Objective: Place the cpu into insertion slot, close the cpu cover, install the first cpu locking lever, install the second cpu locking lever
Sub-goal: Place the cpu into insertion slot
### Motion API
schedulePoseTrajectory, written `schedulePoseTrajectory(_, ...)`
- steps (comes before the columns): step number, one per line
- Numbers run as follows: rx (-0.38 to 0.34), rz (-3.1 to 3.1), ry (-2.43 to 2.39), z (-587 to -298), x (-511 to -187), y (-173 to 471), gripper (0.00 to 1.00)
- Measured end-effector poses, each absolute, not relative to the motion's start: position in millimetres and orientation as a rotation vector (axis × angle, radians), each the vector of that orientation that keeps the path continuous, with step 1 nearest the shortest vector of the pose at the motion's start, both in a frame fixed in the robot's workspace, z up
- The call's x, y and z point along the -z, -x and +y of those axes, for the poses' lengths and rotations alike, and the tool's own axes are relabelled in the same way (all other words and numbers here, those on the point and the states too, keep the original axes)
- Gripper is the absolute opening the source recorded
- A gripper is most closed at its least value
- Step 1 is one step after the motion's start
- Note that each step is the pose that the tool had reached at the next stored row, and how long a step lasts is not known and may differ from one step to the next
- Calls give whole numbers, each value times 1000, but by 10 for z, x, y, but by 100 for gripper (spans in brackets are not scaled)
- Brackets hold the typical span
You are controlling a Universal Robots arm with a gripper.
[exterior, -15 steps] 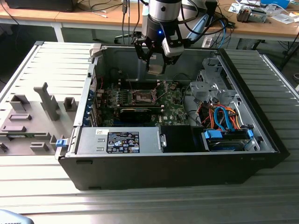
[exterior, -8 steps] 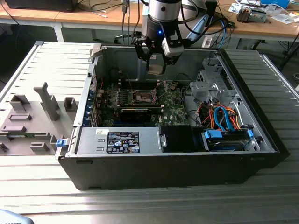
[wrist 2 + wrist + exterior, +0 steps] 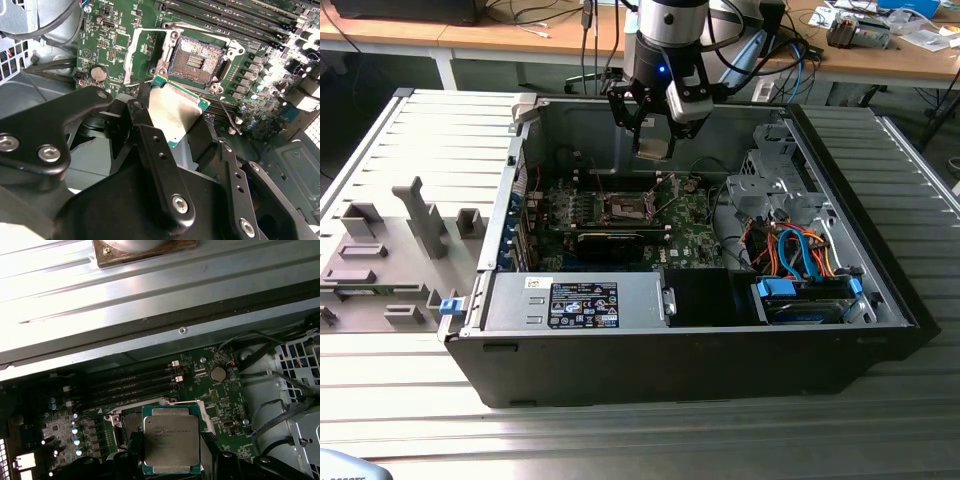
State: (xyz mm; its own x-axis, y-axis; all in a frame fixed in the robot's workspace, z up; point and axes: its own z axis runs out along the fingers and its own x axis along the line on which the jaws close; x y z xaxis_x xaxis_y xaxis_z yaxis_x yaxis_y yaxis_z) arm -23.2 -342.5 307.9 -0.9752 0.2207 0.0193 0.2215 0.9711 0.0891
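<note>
Above middle of green motherboard (image 3: 695,225), inside open computer case (image 3: 670,360), cpu (image 3: 175,107) was held clamped by its edges in gripper (image 3: 177,127), metal top shown in both wrist views, clear of board. Insertion slot (image 3: 196,60) was seen uncovered below; cpu cover (image 3: 131,59) was swung open beside it.

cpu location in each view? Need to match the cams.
Exterior view: cpu in the gripper, above the motherboard.
Second wrist view: cpu held tilted, just short of the slot.
First wrist view: cpu printed face to camera, overlapping the slot.
Shared landmark: the open slot.
</note>
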Motion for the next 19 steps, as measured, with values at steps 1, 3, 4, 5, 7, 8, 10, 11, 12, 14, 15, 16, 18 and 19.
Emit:
schedulePoseTrajectory(1,142,-3109,350,-3425,-3079,232,55)
schedulePoseTrajectory(3,142,-3109,353,-3425,-3078,232,55)
schedulePoseTrajectory(4,142,-3109,354,-3425,-3078,232,55)
schedulePoseTrajectory(5,142,-3109,356,-3425,-3078,232,55)
schedulePoseTrajectory(7,142,-3109,359,-3425,-3077,232,55)
schedulePoseTrajectory(8,142,-3109,360,-3425,-3077,232,55)
schedulePoseTrajectory(10,142,-3108,363,-3425,-3077,232,55)
schedulePoseTrajectory(11,142,-3108,366,-3425,-3077,232,55)
schedulePoseTrajectory(12,142,-3108,367,-3425,-3077,232,55)
schedulePoseTrajectory(14,142,-3108,369,-3425,-3076,232,55)
schedulePoseTrajectory(15,142,-3108,371,-3425,-3076,232,55)
schedulePoseTrajectory(16,143,-3108,372,-3425,-3076,232,55)
schedulePoseTrajectory(18,142,-3107,375,-3425,-3076,232,55)
schedulePoseTrajectory(19,142,-3107,376,-3425,-3076,232,55)
